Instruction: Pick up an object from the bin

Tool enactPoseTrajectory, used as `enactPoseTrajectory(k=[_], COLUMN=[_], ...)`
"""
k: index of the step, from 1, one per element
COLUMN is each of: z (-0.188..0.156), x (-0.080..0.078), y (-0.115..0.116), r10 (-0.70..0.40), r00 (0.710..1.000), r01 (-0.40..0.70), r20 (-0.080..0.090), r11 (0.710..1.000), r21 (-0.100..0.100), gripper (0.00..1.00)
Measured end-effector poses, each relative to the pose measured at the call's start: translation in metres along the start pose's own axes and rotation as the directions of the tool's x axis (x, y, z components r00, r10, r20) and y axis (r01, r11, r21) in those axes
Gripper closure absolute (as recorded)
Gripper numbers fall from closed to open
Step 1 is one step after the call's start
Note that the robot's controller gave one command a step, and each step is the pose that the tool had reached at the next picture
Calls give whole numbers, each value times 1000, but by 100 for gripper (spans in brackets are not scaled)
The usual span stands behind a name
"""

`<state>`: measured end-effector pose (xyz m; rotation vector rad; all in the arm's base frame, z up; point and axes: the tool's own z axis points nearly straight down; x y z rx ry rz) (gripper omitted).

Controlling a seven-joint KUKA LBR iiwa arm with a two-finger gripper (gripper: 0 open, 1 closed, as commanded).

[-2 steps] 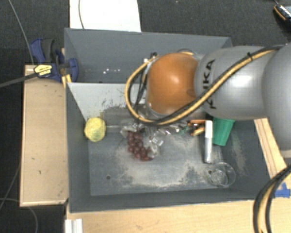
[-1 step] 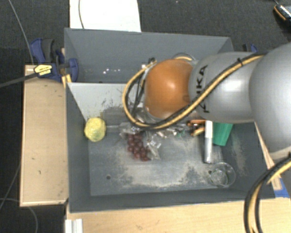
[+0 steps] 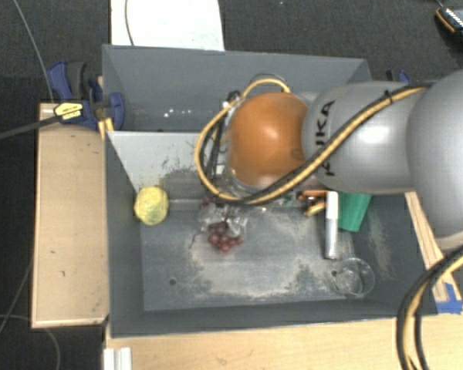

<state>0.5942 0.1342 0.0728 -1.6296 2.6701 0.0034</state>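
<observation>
Down in the middle of the grey metal bin (image 3: 123, 284), under the orange wrist cover (image 3: 266, 137): the gripper (image 3: 224, 222), low over the floor and largely hidden by that cover, so impossible to tell whether wide or narrow. Just below it in the view, toward the near wall, touching or nearly so: a dark red knobbly cluster (image 3: 225, 240), like a small bunch of berries, roundish, with no clear long axis. Judged the nearest thing by far, so probably calling for a short drop or a slight shift toward the near wall rather than any turn of the wrist. Well apart at the view's left, against the sloping wall: a yellow ball (image 3: 152, 205). At the right, beneath the arm: a white marker-like stick (image 3: 332, 230) lying lengthwise from far wall to near, a green cup-like thing (image 3: 355, 210) just beside it, and a clear glass-like vessel (image 3: 353, 276) near the stick's lower end. Nothing visible inside the clear vessel; contents of the green thing impossible to tell.
</observation>
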Motion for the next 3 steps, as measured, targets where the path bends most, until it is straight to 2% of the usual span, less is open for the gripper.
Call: enactPoseTrajectory(k=[1,2,3], z=[0,-23,-63], x=[0,-1,-1], y=[0,-1,0], r10=[4,11,18], r00=[1000,1000,1000], r01=[-4,-11,-18], r20=[0,6,6], r11=[1000,1000,1000], r21=[-1,2,1], gripper=[100,100,100])
